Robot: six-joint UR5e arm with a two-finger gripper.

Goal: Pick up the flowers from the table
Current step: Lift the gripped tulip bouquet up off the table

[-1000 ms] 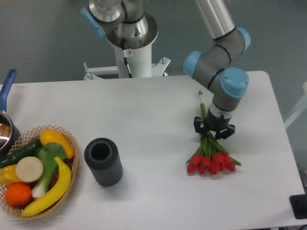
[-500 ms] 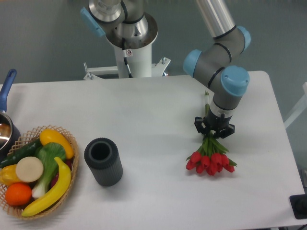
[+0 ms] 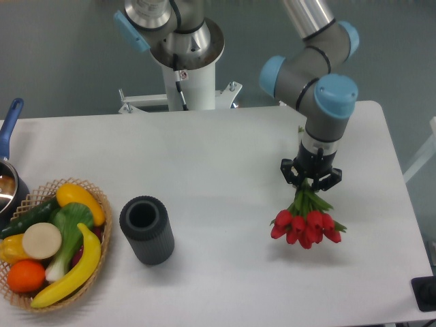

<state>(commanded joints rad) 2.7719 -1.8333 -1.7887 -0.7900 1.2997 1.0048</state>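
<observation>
Black fingers of the tool (image 3: 311,178) are clamped on the green stems of the flowers (image 3: 306,225), one bunch of roughly ten red tulips, heads drooping because the grip sits mid-stem. Whether they touch the white worktop (image 3: 218,157) I cannot tell. Well apart stand one dark ribbed cylinder (image 3: 146,229) and one wicker basket (image 3: 51,242) of produce.

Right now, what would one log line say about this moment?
hand: shut on flowers | flowers: blooms hanging down, stems gripped | table: below | lift: apparently underway

end effector (image 3: 312,178) gripping flowers (image 3: 306,223), seemingly lifted
</observation>
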